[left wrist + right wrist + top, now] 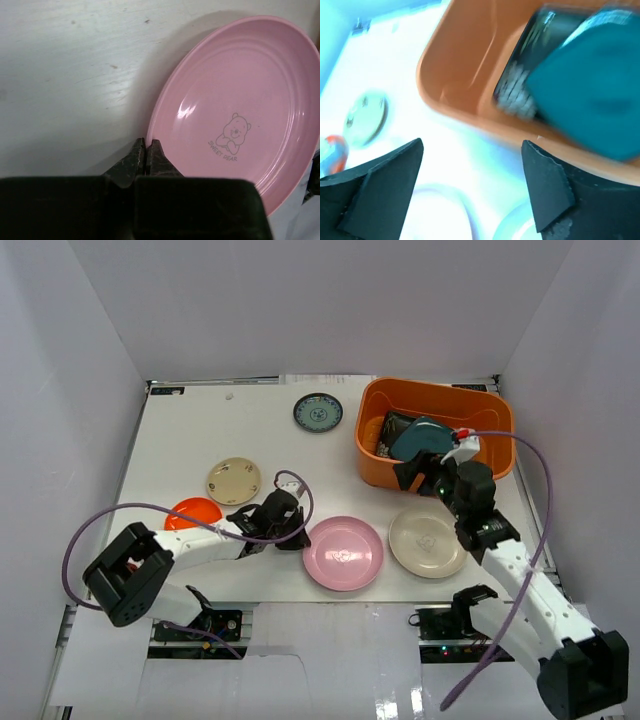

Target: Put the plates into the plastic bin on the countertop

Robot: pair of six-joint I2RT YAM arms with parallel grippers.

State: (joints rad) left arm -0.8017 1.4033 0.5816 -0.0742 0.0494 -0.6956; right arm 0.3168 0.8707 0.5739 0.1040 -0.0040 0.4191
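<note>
One pink plate [240,100] touching closed left jaws, teal plate [590,85] beyond parted right jaws

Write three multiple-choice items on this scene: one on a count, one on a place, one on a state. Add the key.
1. How many plates lie on the white table, outside the orange bin?
A. Two
B. Seven
C. Five

2. Where is the teal plate?
A. On the table
B. In the bin
C. Leaning on a wall

3. The right end effector is:
A. open and empty
B. shut on a plate
C. shut on the bin's rim

Key:
1 C: the pink, cream, blue-patterned, beige and orange plates lie on the table.
2 B: it rests inside the bin, partly over a black plate.
3 A: the right wrist view shows its fingers wide apart with nothing between them.
</note>
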